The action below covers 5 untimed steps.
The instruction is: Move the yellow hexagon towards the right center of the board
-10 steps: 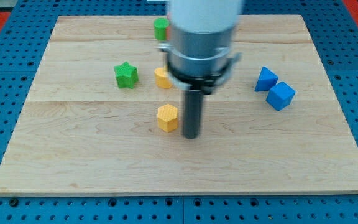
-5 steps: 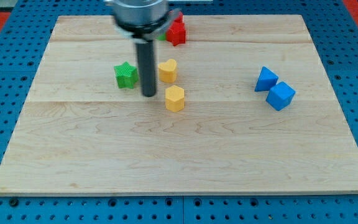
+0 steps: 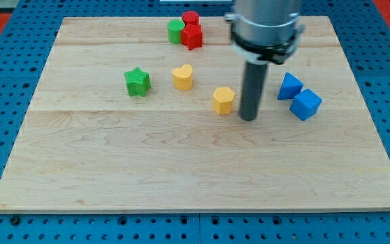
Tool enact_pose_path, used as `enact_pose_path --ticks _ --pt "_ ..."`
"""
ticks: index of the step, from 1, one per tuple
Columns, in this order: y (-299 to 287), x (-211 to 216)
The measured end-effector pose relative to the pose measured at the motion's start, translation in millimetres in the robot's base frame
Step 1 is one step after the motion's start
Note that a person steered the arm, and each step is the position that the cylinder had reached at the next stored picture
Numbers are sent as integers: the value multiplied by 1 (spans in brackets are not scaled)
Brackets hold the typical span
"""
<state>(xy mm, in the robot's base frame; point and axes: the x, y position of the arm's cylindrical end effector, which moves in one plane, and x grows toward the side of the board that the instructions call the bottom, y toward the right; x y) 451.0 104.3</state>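
While resting just past the middle of the wooden board (image 3: 114, 169), toward the view's right, yellow hexagon (image 3: 223, 99) not yet at the right centre. Dark rod standing upright just to the view's right of the hexagon, my tip (image 3: 248, 118) down on the wood, very close to the hexagon but contact impossible to confirm. No jaws on this arm, only the plain rod, so nothing clenched or released. Further to the view's right of the hexagon, two blue blocks touching each other: a blue wedge-like block (image 3: 290, 86) and a blue cube (image 3: 307, 104), both near the goal area. To the view's left of the hexagon, a yellow heart (image 3: 182, 77), and beyond it a green star (image 3: 137, 81). Up and left of the hexagon, near the board's top edge, a tight cluster: green cylinder (image 3: 175, 30), red cylinder (image 3: 191, 18), red block (image 3: 192, 36). Step in hand, by judgement: repositioning, since tip on the wrong side for a rightward shove. Next move probably calling for circling to the hexagon's left side, then pushing right, with care to avoid ramming the blue pair.
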Motion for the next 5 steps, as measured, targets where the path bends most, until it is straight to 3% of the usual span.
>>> enact_pose_path --ticks 2,3,4,5 --pt "-135 12" --pt "-161 -18" --pt "-105 -37" --pt "-89 -45"
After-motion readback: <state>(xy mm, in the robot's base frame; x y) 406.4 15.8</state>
